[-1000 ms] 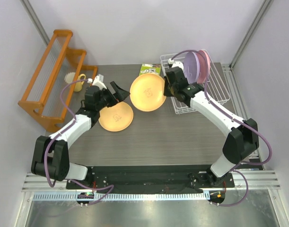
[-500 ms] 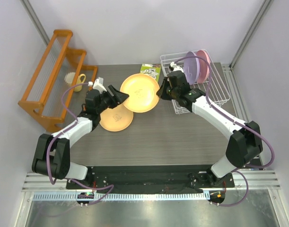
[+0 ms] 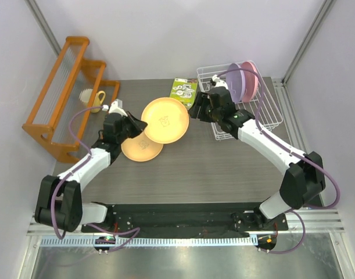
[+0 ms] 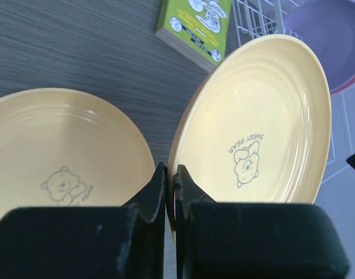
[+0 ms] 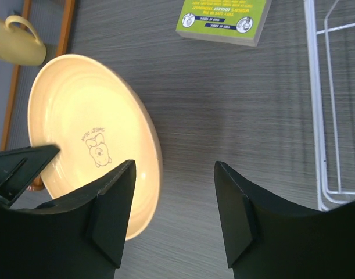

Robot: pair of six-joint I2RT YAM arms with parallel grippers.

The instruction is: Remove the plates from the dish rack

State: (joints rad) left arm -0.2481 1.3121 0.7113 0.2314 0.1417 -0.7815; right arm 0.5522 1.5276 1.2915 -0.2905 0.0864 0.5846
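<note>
Orange-yellow plate [image 3: 164,120] shifted left, rim pinched by left claw [image 4: 169,176]; right claw [image 5: 174,170] clear.

I get bright, even light from above, and the shadows are soft. On my left claw [image 4: 169,177], the black fingers [image 4: 78,238] nearest the lens blur. Just beyond them, the orange-yellow round plastic plate [image 4: 258,128] reads sharp, with faint sheen along its rim.

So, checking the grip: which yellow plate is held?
The tilted yellow plate, rim pinched in the left gripper; the other yellow plate lies flat on the table.
</note>
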